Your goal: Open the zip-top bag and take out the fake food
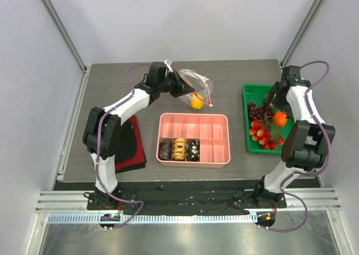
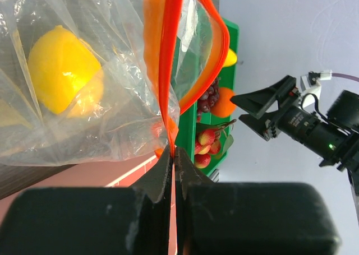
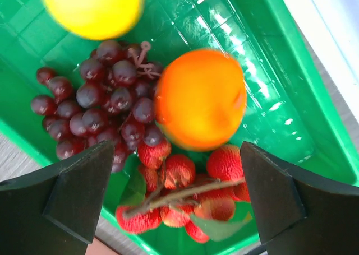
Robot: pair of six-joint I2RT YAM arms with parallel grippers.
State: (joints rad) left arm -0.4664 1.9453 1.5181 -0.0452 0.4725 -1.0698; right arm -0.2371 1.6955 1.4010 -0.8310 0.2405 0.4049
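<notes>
My left gripper (image 1: 180, 88) is shut on the red-orange zip strip (image 2: 170, 87) of the clear zip-top bag (image 1: 197, 86), held behind the pink tray. The strip bows apart, so the mouth gapes. A yellow lemon-like fruit (image 2: 63, 70) lies inside the bag (image 2: 112, 115); it also shows in the top view (image 1: 196, 103). My right gripper (image 3: 176, 193) is open and empty above the green tray (image 1: 251, 92), over an orange (image 3: 199, 98), a dark purple grape bunch (image 3: 101, 103), red lychee-like fruits (image 3: 179, 202) and a blurred yellow fruit (image 3: 92, 8).
A pink compartment tray (image 1: 193, 123) stands mid-table with three dark and gold patterned cylinders (image 1: 179, 149) in its near-left cells. A dark red and black cloth (image 1: 132, 145) lies on the left. The green tray (image 3: 280, 98) sits at the table's right edge.
</notes>
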